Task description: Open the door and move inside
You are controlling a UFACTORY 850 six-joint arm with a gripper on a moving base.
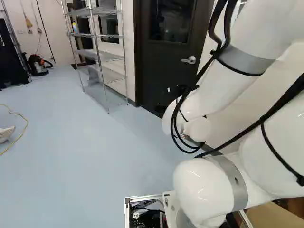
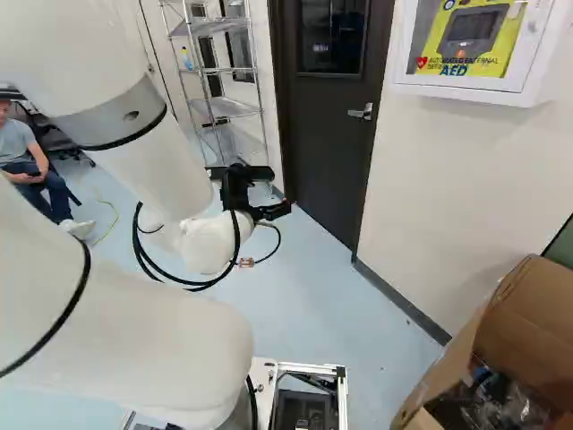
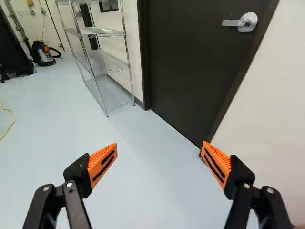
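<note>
The black gripper shows in the right base view, in front of the lower part of the dark door. In the wrist view the gripper stands open, its orange pads wide apart with nothing between them. Ahead of it is the door, which looks closed in its dark frame. The silver lever handle sits on the door's side near the white wall, well ahead of the gripper and not touched by it. The same handle appears right of the gripper in the right base view.
A wire shelf stands beside the door. An AED cabinet hangs on the wall; an open cardboard box lies at the right base view's lower right. A vacuum and yellow cable are farther off.
</note>
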